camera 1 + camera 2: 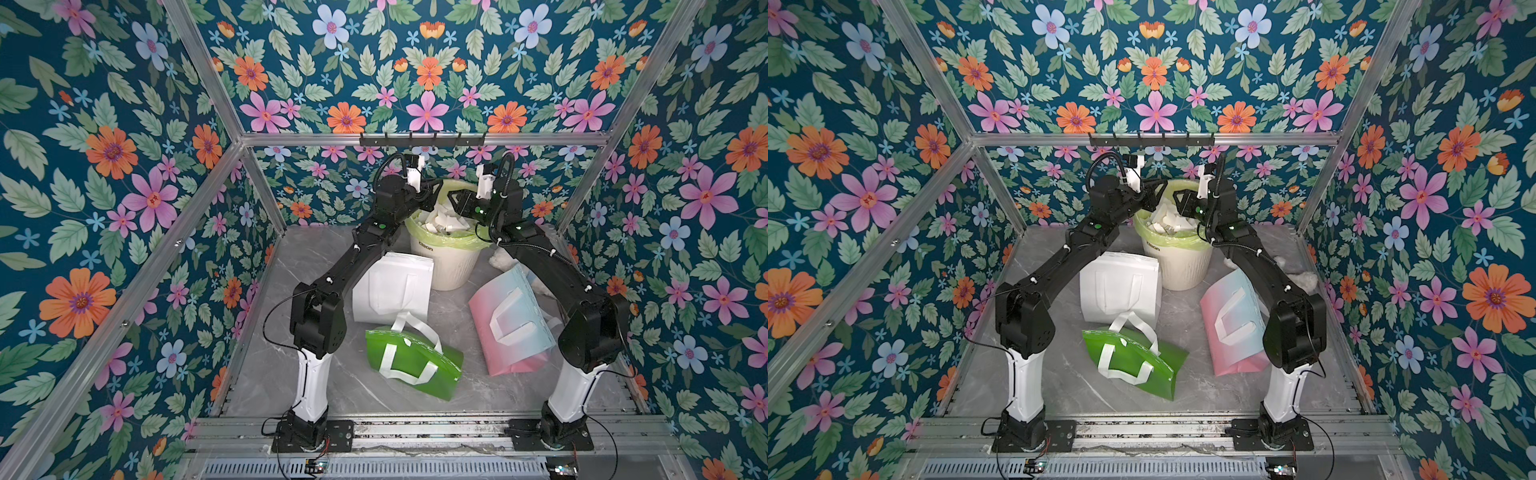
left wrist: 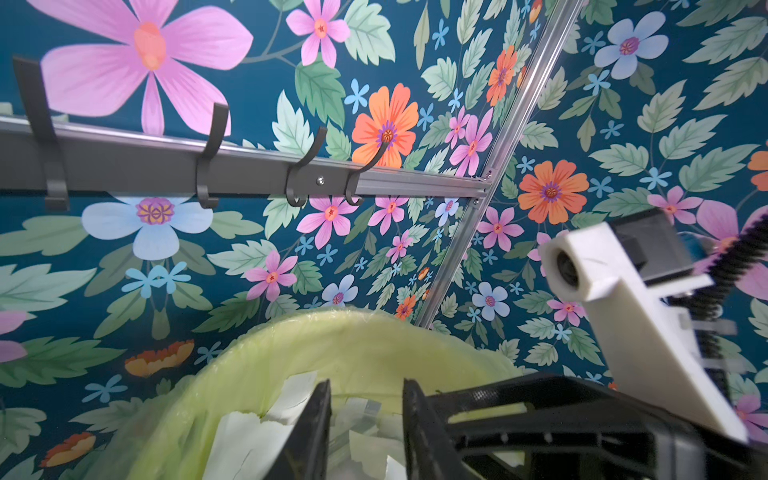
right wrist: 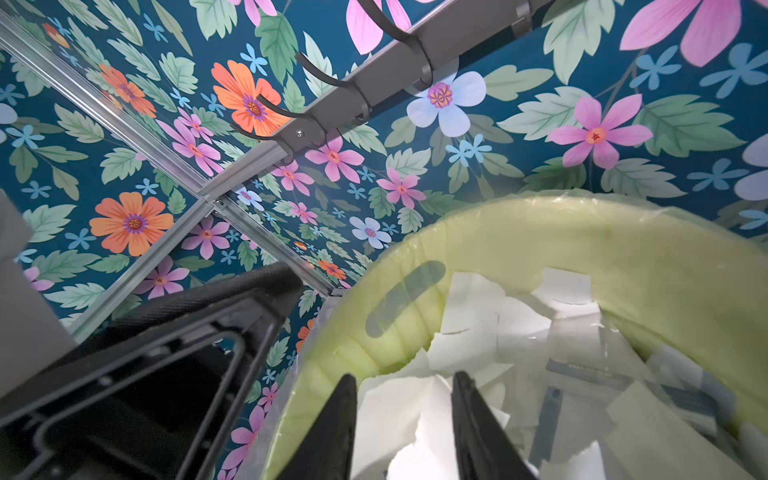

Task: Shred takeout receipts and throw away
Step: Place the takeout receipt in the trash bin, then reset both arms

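1. Your left gripper (image 2: 365,388) hangs over the mouth of the bin (image 1: 451,270), which stands at 12 o'clock on the surface (image 1: 299,374). Its fingers (image 2: 313,428) stand apart, and nothing is clamped between them.
2. Your right gripper (image 3: 405,378) hangs over the same mouth, pointing toward the left one. Its fingers (image 3: 473,415) are likewise apart and grip nothing. The two tips are close together. You cannot tell from the top views whether they touch.
3. The takeout receipts (image 3: 478,316) lie as torn white pieces heaped inside the bin, directly below both grippers. In both top views the heap lies below the rim.
4. The bin is cream with a ribbed wall. A yellow-green liner (image 1: 412,232) is folded over its rim.
5. A white bag (image 1: 390,282) lies flat at the bin's 7 o'clock, touching its base.
6. A green bag (image 1: 440,361) lies at 6 o'clock on the surface, with one white strap reaching onto the white bag.
7. A pink-and-blue bag (image 1: 486,309) lies at 4 o'clock, partly under your right arm.
8. A dark hook rail (image 1: 422,140) runs along the rear frame, above the bin.
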Robot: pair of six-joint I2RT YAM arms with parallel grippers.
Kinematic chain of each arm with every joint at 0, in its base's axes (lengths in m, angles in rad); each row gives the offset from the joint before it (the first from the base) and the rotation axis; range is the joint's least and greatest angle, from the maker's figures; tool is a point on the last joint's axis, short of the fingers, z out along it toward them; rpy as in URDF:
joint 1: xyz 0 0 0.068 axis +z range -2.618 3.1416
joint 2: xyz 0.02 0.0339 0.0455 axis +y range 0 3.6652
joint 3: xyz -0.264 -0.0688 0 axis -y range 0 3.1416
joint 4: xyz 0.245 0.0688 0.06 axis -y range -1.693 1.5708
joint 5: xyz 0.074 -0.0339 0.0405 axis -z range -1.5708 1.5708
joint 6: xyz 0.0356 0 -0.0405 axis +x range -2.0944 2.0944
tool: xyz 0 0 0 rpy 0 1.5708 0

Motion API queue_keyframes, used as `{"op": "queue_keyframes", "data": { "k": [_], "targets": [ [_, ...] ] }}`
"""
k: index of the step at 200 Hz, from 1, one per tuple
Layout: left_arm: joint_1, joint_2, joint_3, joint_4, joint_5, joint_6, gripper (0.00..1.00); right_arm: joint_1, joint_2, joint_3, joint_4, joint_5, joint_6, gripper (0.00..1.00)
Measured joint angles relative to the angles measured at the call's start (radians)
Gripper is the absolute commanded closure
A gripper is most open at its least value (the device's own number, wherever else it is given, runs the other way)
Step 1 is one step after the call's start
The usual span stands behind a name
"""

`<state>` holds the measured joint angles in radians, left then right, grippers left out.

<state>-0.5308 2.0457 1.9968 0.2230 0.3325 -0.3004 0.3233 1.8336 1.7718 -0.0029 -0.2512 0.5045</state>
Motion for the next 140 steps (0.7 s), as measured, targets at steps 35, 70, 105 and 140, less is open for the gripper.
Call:
{"op": "queue_keyframes", "data": {
  "k": [35,70,105,140],
  "targets": [
    [0.0,-0.084,-0.046,-0.013,-0.014,0.042,0.57,0.0,-0.08,0.0,-0.02,-0.007,-0.029,0.54],
    [0.0,-0.227,-0.163,-0.021,-0.05,0.099,0.41,0.001,-0.254,-0.09,-0.02,0.006,-0.116,0.43],
    [0.0,-0.43,-0.369,-0.006,-0.138,0.176,0.2,0.001,-0.478,-0.291,0.007,0.14,-0.205,0.34],
    [0.003,-0.642,-0.617,0.054,-0.299,0.24,0.0,0.0,-0.667,-0.469,0.028,0.32,-0.313,0.14]
  ]
}}
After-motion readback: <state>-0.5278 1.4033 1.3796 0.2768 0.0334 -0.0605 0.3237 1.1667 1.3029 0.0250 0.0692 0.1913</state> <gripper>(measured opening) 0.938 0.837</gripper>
